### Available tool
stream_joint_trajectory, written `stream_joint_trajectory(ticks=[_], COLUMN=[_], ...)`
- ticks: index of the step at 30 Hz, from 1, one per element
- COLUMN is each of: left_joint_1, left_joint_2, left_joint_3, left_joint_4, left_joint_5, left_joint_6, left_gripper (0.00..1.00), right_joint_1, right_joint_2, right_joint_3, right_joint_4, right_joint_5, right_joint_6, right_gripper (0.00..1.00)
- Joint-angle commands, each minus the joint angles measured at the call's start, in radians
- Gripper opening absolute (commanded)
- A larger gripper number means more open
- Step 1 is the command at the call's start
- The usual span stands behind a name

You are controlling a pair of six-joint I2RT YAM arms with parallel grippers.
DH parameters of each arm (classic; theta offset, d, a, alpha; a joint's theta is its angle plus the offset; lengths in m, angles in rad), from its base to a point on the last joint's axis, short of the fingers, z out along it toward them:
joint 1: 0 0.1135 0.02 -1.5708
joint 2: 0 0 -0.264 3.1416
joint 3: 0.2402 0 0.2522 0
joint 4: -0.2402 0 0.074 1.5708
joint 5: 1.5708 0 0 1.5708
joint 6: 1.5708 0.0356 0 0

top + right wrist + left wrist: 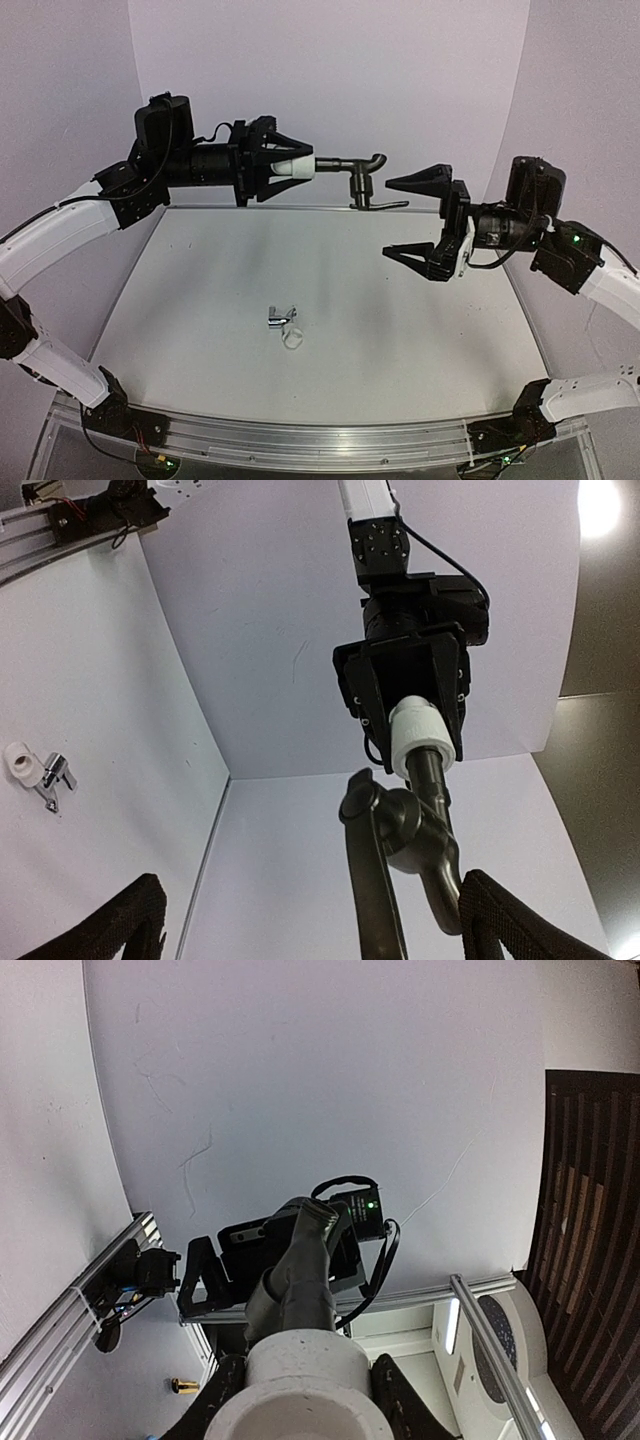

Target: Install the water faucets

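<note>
We see the matte black faucet (362,178) up in the air above the far part of the tabletop (420,330), lying roughly level; its stem sits in a white fitting (296,168) and its curved spout points toward the right arm; its lever handle hangs below the body and juts the same way. The left claw (306,167) is clamped on the white fitting, not on the faucet's own metal; from the left wrist we look along the fitting's round end to the dark faucet beyond it, with the claw's fingers (222,1405) hugging the fitting on both sides. The right claw (387,218) stands wide apart and holds nothing; it faces the faucet's spout end from just beside it, without touching; in the right wrist view its fingertips (130,920) sit at the bottom corners, and the faucet hangs between and above them. The shiny chrome faucet (280,317) lies on its side near the middle of the tabletop, well apart from both claws; a small white ring (293,340) lies just beside it on the near side; we cannot tell whether the two touch.
</note>
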Motion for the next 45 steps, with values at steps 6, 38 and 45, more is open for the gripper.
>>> stream_joint_trajectory(ticks=[6, 38, 45], left_joint_1=[0.001, 0.001, 0.001], left_joint_2=[0.001, -0.035, -0.034], left_joint_3=[0.016, -0.063, -0.036], left_joint_4=[0.109, 0.009, -0.045], left_joint_5=[0.013, 0.013, 0.046], left_joint_6=[-0.026, 0.088, 0.139], left_gripper=[0.00, 0.00, 0.00], right_joint_1=[0.078, 0.121, 0.121], right_joint_2=[0.077, 0.169, 0.204], right_joint_3=[0.008, 0.191, 0.233], right_joint_4=[0.300, 0.370, 0.340], right_joint_5=[0.153, 0.244, 0.300], right_joint_6=[0.032, 0.298, 0.330], right_gripper=[0.98, 0.98, 0.98])
